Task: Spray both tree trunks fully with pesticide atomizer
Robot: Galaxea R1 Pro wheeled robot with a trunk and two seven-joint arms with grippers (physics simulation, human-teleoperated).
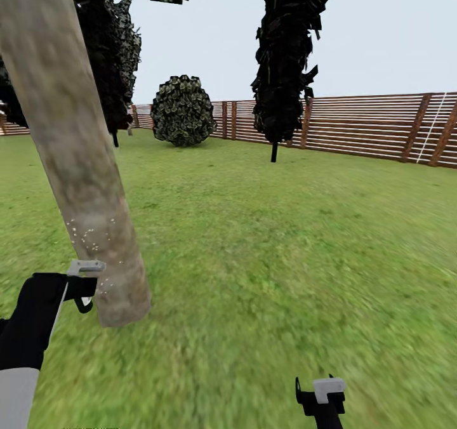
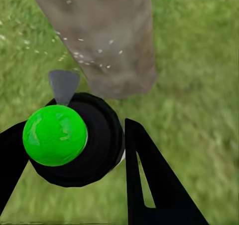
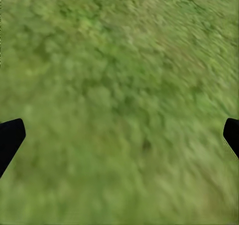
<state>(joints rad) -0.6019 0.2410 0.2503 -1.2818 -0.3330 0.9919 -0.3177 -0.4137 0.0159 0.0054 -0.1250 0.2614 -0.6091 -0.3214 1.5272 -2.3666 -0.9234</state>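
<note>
Green grass lawn (image 1: 285, 238) fills the scene out to a reddish-brown horizontal-slat wooden fence (image 1: 374, 124) along the far side, with two dark narrow cypress-like trees (image 1: 285, 54) and a round dark shrub (image 1: 183, 110) before it. At near left leans the thick, mottled pale grey-brown tree trunk (image 1: 76, 150), its flared base on the grass.

The left gripper (image 2: 69, 160) has its black fingers (image 2: 149, 180) closed around the black pesticide atomizer with a bright green round cap (image 2: 56, 134), its grey nozzle (image 2: 63, 84) aimed at the trunk's lower part from just beside it. Faint white specks of pesticide (image 1: 89, 238) dot the bark there (few of them higher up). The right gripper (image 1: 320, 396) hangs at near right, fingers spread wide over bare grass, holding nothing.

The spraying looks under way but low; to cover the trunk well, the nozzle should probably sweep upward and around the column while staying just clear of the bark. Open lawn lies right and far of the trunk, giving room to circle it; the fence is well apart.
</note>
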